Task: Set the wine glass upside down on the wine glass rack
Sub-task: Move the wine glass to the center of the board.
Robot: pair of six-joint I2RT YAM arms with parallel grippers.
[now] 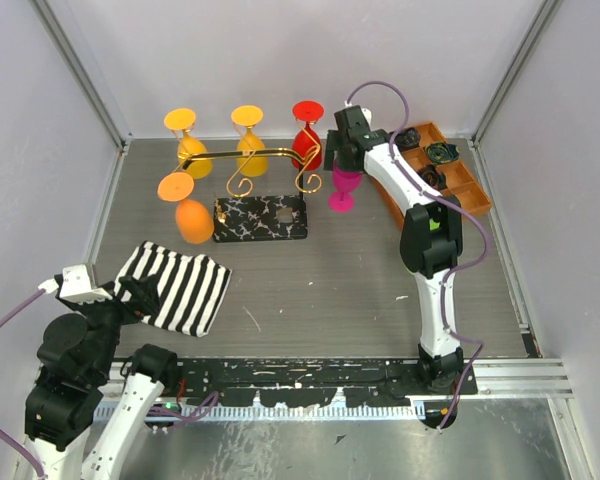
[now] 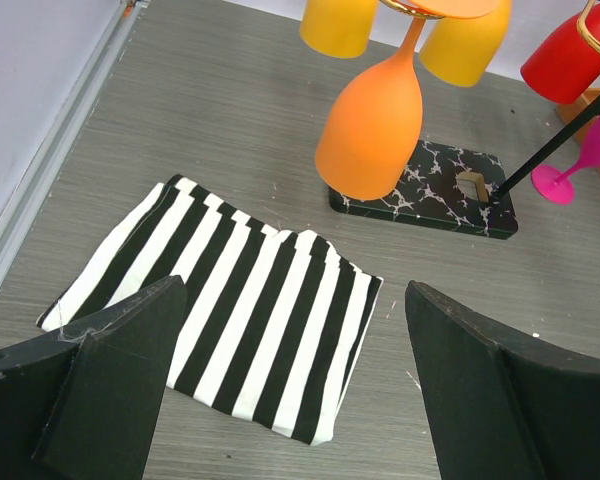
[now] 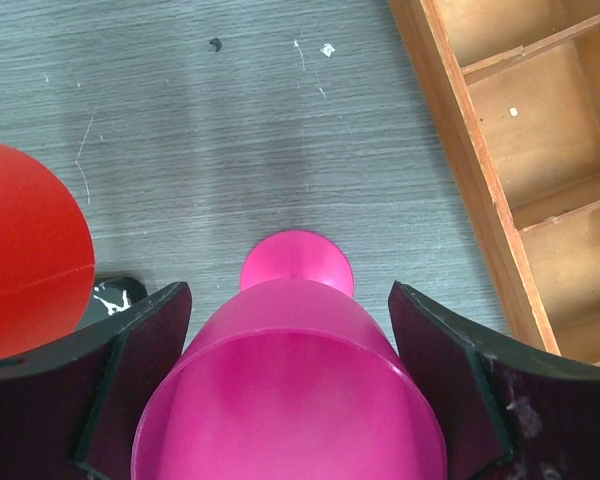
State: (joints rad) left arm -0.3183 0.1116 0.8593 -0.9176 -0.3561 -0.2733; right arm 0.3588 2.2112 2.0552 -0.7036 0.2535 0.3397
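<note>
A pink wine glass (image 1: 342, 190) stands upright on the table just right of the wine glass rack (image 1: 248, 156), a gold bar with scroll hooks on a marbled base (image 1: 260, 218). My right gripper (image 1: 339, 166) is lowered over it. In the right wrist view the pink bowl (image 3: 295, 390) sits between the two fingers, which are still apart from its sides, so my right gripper (image 3: 290, 300) is open. My left gripper (image 2: 290, 340) hovers wide open over a striped cloth, holding nothing.
An orange glass (image 1: 185, 210) hangs upside down at the rack's left end. Two yellow glasses (image 1: 248, 135) and a red glass (image 1: 307, 130) hang on its far side. A striped cloth (image 1: 180, 285) lies near left. An orange compartment tray (image 1: 450, 175) sits far right.
</note>
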